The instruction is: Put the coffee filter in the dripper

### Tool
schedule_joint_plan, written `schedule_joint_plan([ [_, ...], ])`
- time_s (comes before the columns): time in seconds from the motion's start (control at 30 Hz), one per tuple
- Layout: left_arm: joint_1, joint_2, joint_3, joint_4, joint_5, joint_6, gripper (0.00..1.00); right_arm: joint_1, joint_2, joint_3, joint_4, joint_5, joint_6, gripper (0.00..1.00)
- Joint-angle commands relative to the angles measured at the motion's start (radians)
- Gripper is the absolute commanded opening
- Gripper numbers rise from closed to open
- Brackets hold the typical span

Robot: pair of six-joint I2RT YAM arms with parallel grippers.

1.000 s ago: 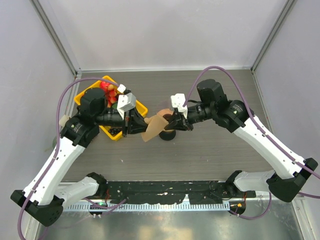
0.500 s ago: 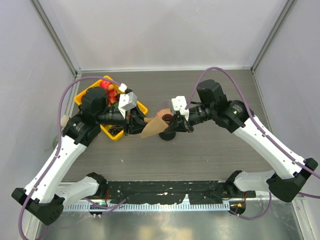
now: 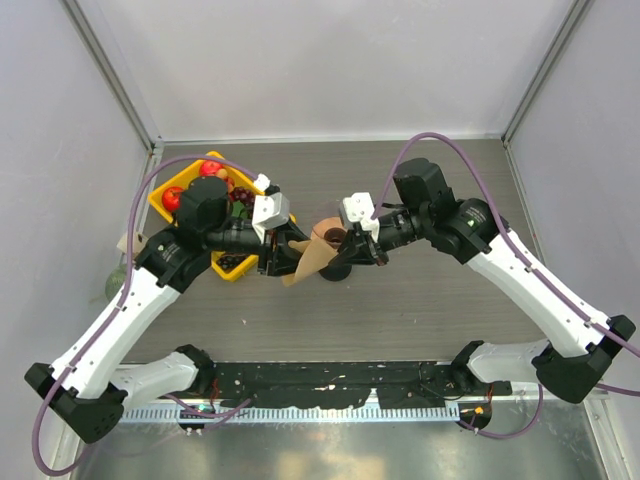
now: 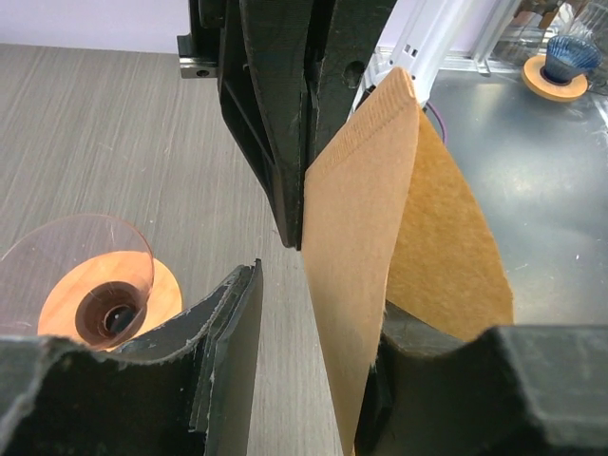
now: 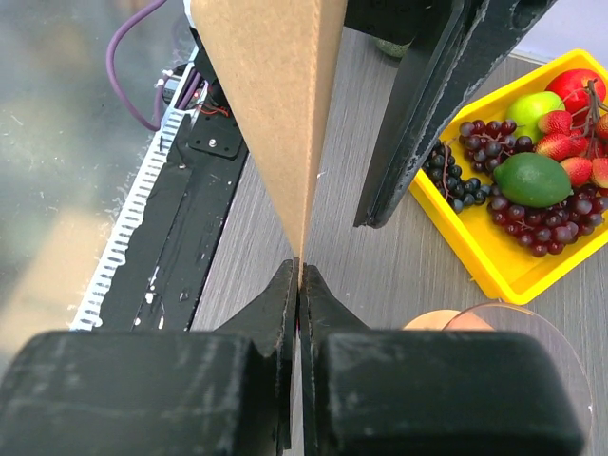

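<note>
Above table (image 3: 430,300), right jaws pinch coffee filter (image 4: 361,247) between left jaws.

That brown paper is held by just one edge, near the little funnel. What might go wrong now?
1. Only the right gripper pinches the coffee filter, at a thin edge. The left gripper stands open around it, so the paper could slip or droop.
2. The filter is only partly open, so it may sit crooked in the dripper rather than open into the cone.
</note>
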Motion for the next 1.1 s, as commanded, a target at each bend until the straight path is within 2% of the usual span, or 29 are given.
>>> schedule_joint_plan([
  [0.0,-0.021,0.006,0.035,0.046,-0.051,0.033,0.43,-0.002,0.001,0.040,0.030,-0.027,0.006,0.05],
  [0.17,-0.040,0.016,0.029,0.075,-0.060,0.009,0.40,-0.002,0.003,0.042,0.030,-0.038,0.003,0.05],
  [0.3,-0.037,0.010,0.018,0.079,-0.056,0.019,0.27,0.000,-0.002,0.040,0.019,-0.041,-0.012,0.05],
  [0.4,-0.038,0.010,0.001,0.156,-0.045,-0.037,0.20,0.000,0.003,0.040,0.018,-0.046,-0.009,0.05],
  [0.53,-0.043,0.036,0.018,0.181,-0.011,-0.082,0.32,0.000,0.017,0.053,0.030,-0.046,-0.003,0.05],
  [0.77,-0.047,0.029,-0.003,0.213,0.000,-0.093,0.40,-0.003,0.024,0.056,0.047,-0.041,0.028,0.05],
  [0.83,-0.047,0.032,-0.006,0.213,0.003,-0.093,0.38,-0.005,0.028,0.057,0.053,-0.040,0.035,0.05],
  [0.93,-0.051,0.041,-0.003,0.211,-0.013,-0.103,0.29,-0.003,0.023,0.059,0.081,-0.041,0.055,0.05],
  [1.07,-0.049,0.053,0.000,0.199,-0.039,-0.133,0.29,-0.005,0.011,0.057,0.088,-0.035,0.055,0.05],
])
